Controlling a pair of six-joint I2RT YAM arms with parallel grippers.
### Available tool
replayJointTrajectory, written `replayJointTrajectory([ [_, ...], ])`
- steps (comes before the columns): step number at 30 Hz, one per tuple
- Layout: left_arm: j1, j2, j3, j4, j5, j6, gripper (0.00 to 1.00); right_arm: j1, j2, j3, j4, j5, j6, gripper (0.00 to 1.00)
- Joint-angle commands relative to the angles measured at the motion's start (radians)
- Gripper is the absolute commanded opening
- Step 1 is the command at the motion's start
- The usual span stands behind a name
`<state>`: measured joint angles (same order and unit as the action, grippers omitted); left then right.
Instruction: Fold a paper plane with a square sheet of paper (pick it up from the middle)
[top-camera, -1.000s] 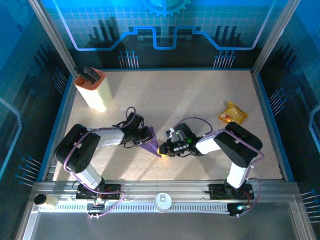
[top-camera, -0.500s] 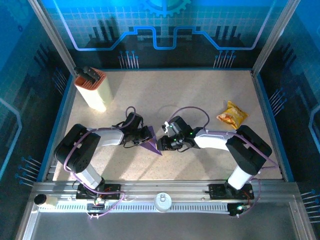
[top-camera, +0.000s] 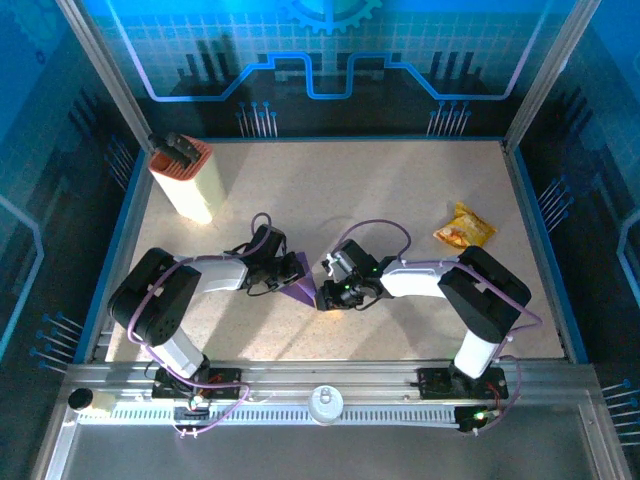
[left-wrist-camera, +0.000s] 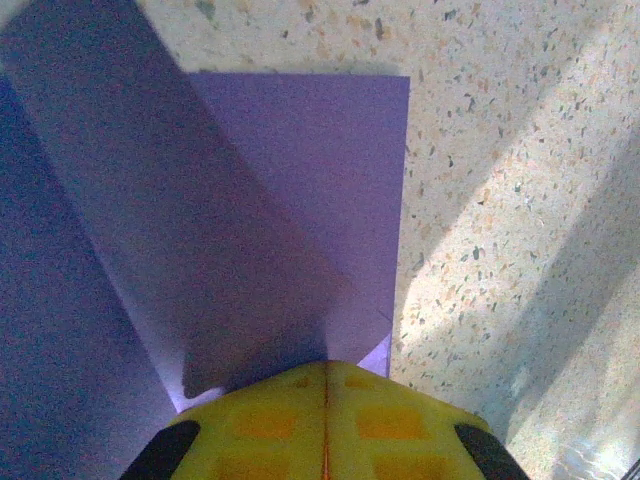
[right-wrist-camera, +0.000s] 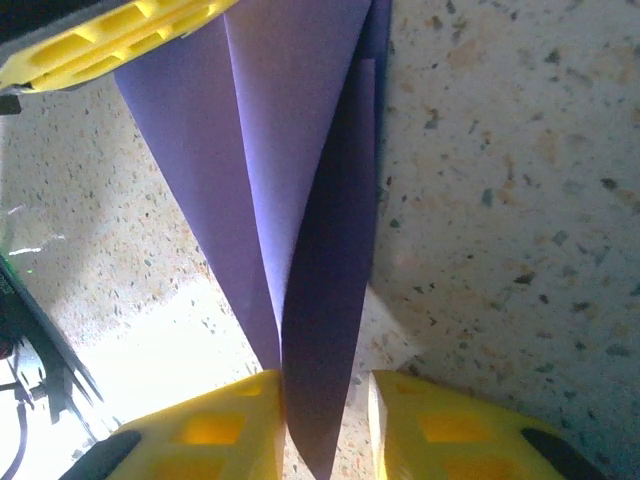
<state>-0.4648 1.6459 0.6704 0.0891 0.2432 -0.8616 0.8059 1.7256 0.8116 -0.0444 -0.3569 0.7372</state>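
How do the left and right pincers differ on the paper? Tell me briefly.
Left pincer is shut, fingers pressed together at the purple paper's edge; right pincer stands open, the folded flap passing between its fingers. Left meets the wide end, right the narrow end. Both have yellow fingers and work the same sheet.

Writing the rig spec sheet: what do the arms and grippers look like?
The left arm and right arm have white links and black joints, with lilac cables looped alongside. The left gripper and right gripper have yellow fingers with square recessed pockets and black outer corners.
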Motion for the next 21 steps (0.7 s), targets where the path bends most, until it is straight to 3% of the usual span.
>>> replayJointTrajectory([
  [1, 0.010, 0.023, -0.023, -0.063, -0.037, 0.019, 0.09, -0.003, 0.013, -0.037, 0.043, -0.035, 0.030, 0.29],
  [13, 0.011, 0.023, -0.018, -0.075, -0.039, 0.023, 0.09, -0.046, 0.029, -0.143, 0.282, -0.145, 0.140, 0.22],
  [18, 0.010, 0.025, -0.014, -0.082, -0.041, 0.027, 0.08, -0.048, 0.018, -0.157, 0.283, -0.155, 0.139, 0.24],
  [21, 0.011, 0.023, -0.014, -0.080, -0.042, 0.027, 0.09, -0.054, -0.027, -0.157, 0.238, -0.122, 0.126, 0.30],
])
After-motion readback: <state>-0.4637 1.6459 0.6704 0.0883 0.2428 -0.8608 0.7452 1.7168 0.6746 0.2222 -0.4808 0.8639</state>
